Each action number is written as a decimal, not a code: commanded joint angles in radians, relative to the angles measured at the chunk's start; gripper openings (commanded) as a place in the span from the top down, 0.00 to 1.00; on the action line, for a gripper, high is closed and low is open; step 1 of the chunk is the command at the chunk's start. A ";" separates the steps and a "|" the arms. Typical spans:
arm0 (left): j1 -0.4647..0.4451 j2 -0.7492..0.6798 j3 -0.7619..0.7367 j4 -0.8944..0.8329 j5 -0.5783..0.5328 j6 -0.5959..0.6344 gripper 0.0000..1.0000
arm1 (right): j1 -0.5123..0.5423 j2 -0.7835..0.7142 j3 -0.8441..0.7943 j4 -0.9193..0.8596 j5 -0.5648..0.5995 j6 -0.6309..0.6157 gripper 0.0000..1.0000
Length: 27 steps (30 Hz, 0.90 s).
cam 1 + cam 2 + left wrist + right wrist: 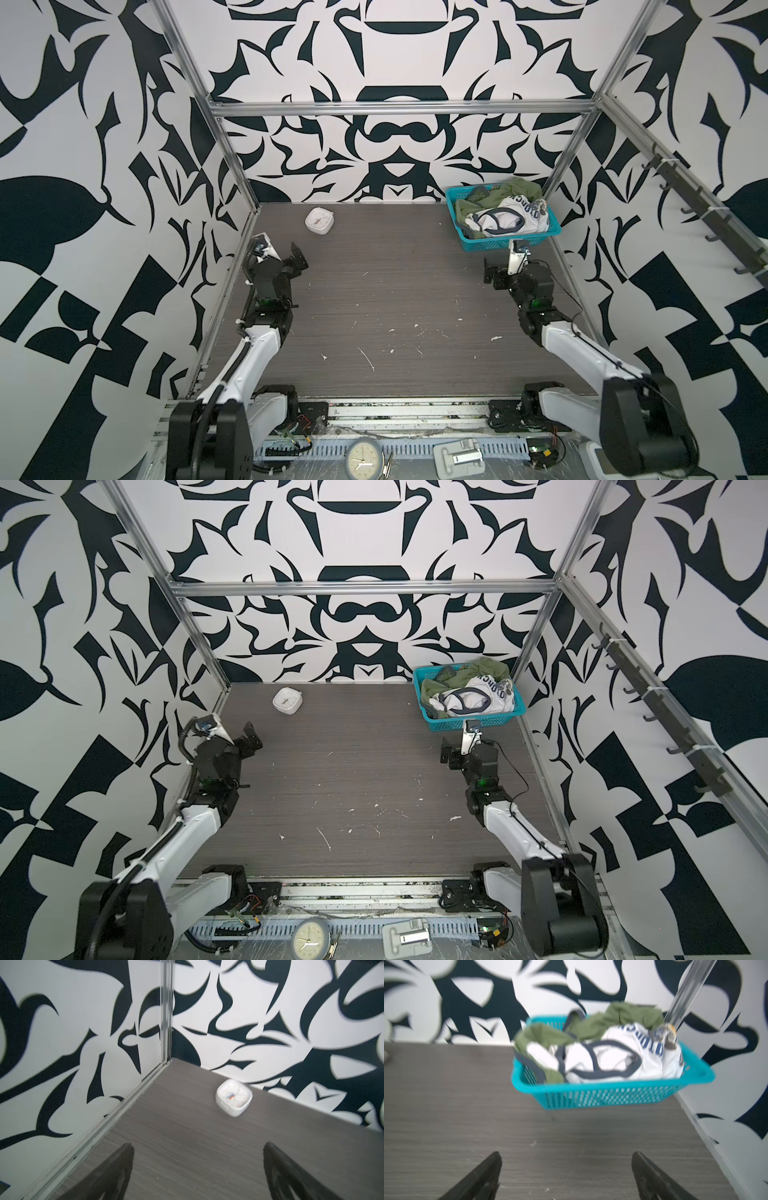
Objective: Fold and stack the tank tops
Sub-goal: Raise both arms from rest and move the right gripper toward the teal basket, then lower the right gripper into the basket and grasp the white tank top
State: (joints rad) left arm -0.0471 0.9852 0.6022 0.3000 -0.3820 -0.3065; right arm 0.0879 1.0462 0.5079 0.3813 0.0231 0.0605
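Fingers: left fingers [116, 1174] are spread wide and empty over the grey wood-grain counter [374, 291]; right fingers [481, 1178] are likewise apart, holding nothing.
Tank tops: white cloth tank top with navy trim [505, 218] and olive green cloth tank top [519, 188] lie crumpled together in the teal plastic basket [486, 244], upper right of both top views.
Progress: nothing is folded or stacked; by my judgement, the whole task remains.
Relation: the basket sits just ahead of the right fingers, not touching, and well apart from the left fingers, which face a small white square clock [233, 1097].
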 commanded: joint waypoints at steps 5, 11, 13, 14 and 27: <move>0.001 -0.135 0.289 -0.828 -0.014 -0.384 0.01 | 0.002 -0.142 0.339 -0.596 0.121 0.382 0.00; 0.002 -0.232 0.314 -0.886 0.174 -0.322 0.01 | -0.020 -0.065 0.471 -0.675 -0.018 0.366 0.03; 0.003 -0.240 0.331 -0.918 0.201 -0.314 0.01 | -0.019 0.008 0.529 -0.678 -0.030 0.361 0.06; 0.002 -0.241 0.334 -0.924 0.213 -0.311 0.01 | -0.020 0.057 0.570 -0.691 -0.029 0.364 0.08; 0.003 -0.131 0.278 -0.883 0.316 -0.358 0.01 | -0.069 0.785 1.171 -0.919 -0.019 0.324 0.18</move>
State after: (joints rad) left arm -0.0463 0.8417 0.8955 -0.5591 -0.0975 -0.6468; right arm 0.0410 1.7527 1.5589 -0.4435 0.0189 0.4000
